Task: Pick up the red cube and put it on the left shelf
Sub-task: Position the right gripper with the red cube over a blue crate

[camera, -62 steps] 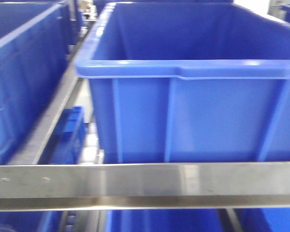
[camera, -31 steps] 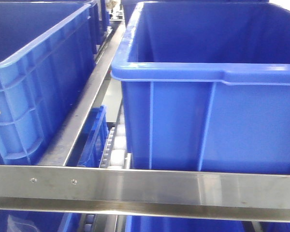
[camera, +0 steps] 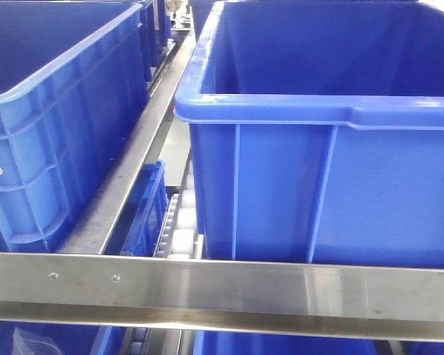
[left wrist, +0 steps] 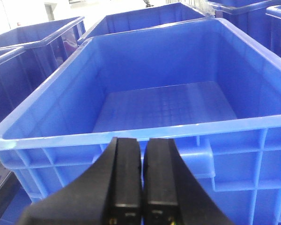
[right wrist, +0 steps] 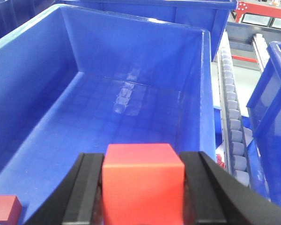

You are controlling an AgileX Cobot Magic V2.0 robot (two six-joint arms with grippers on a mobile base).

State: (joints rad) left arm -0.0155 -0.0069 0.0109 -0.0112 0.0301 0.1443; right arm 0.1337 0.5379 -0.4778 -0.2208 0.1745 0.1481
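Above crate [right wrist: 33,89], red cube [right wrist: 143,180] in right pincer [right wrist: 144,190], wrist view only

You have the cube [right wrist: 143,176] in the right tool [right wrist: 143,187], over the near end of a crate [right wrist: 37,84]; rollers [right wrist: 232,117] run to its right. A second crate [left wrist: 154,61] lies just ahead of the left tool [left wrist: 141,145].

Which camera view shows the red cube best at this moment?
The right wrist view. There the red cube fills the lower middle of the picture, clamped between the jaws of the right gripper above a blue crate. The front view and the left wrist view show no red cube at all.
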